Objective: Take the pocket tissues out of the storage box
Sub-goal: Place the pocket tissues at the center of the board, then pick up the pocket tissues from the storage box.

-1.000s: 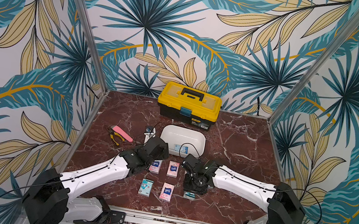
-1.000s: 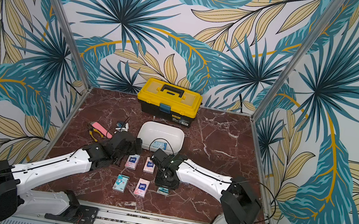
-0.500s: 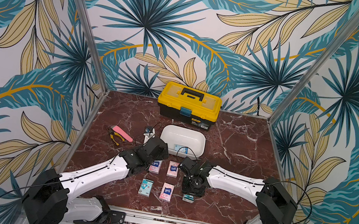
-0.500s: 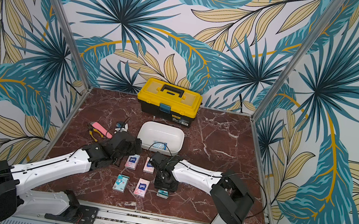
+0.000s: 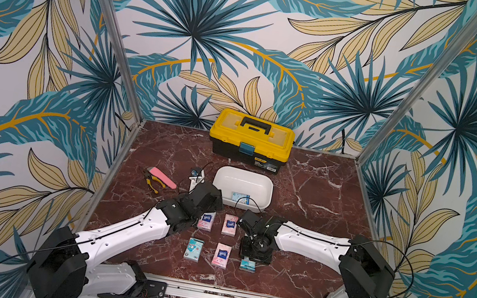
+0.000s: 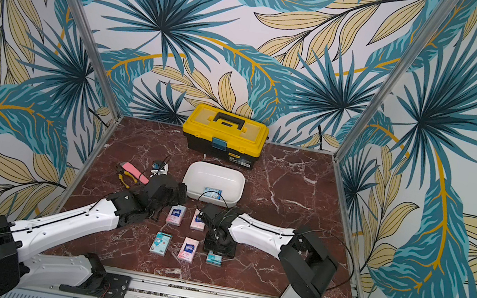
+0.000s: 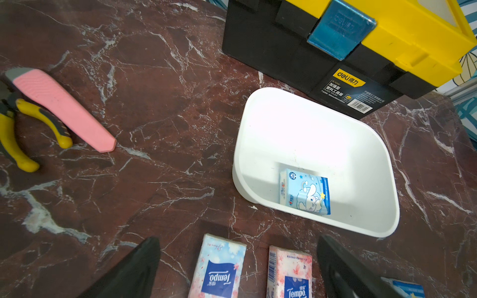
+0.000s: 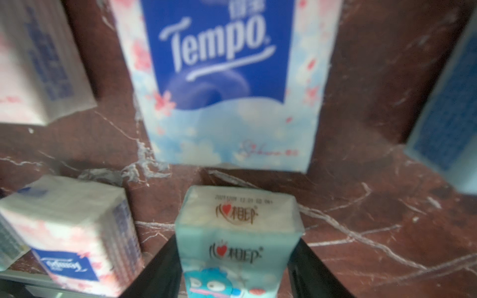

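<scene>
While one light-blue tissue packet [image 7: 304,192] lies in the storage box [image 7: 258,129], your left gripper [image 7: 237,241] hangs wide open near it; your right gripper [image 8: 236,242] straddles a teal packet [image 8: 237,214] on the table [image 5: 323,188], grip unclear.

Pocket tissue packets [image 5: 221,255]: eight, namely one inside the storage box [image 5: 241,180], five on the marble table [image 5: 308,175] in both top views, a Tempo packet under the right arm, and a blue packet [image 7: 407,289] at the lower right edge of the left wrist view. Toolbox [image 5: 250,140]: one. Utility knife [image 5: 163,177]: one. Pliers [image 5: 154,182]: one. Robot arms [image 5: 130,230]: two.
</scene>
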Motion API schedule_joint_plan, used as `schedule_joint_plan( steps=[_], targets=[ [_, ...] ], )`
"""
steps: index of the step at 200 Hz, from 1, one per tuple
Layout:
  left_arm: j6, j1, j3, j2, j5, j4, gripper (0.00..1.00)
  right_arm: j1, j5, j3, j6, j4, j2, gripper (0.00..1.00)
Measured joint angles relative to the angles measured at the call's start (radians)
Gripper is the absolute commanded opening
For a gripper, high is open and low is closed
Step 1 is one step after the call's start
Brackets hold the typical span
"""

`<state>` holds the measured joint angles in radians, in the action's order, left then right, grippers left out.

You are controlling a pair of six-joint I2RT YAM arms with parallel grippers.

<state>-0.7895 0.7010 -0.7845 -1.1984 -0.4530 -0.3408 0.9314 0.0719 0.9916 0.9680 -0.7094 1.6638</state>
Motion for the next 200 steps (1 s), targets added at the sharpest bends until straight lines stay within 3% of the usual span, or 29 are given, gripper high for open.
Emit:
schedule_joint_plan(
  steps=[56,116,148,200],
  targets=[
    [0.035,-0.016,0.0,0.035,-0.024,0.021,1.0,-0.012,-0.035,0.123,-0.077,-0.083,-0.063,0.77],
    [0.086,-0.016,0.054,0.13,-0.073,0.139,1.0,-0.164,-0.044,0.365,-0.343,-0.152,-0.069,0.72],
    [0.117,-0.018,0.097,0.152,-0.092,0.179,1.0,-0.278,-0.017,0.504,-0.5,-0.166,0.034,0.72],
    [0.137,-0.019,0.156,0.191,-0.111,0.233,1.0,-0.37,0.06,0.724,-0.721,-0.18,0.282,0.72]
  ],
)
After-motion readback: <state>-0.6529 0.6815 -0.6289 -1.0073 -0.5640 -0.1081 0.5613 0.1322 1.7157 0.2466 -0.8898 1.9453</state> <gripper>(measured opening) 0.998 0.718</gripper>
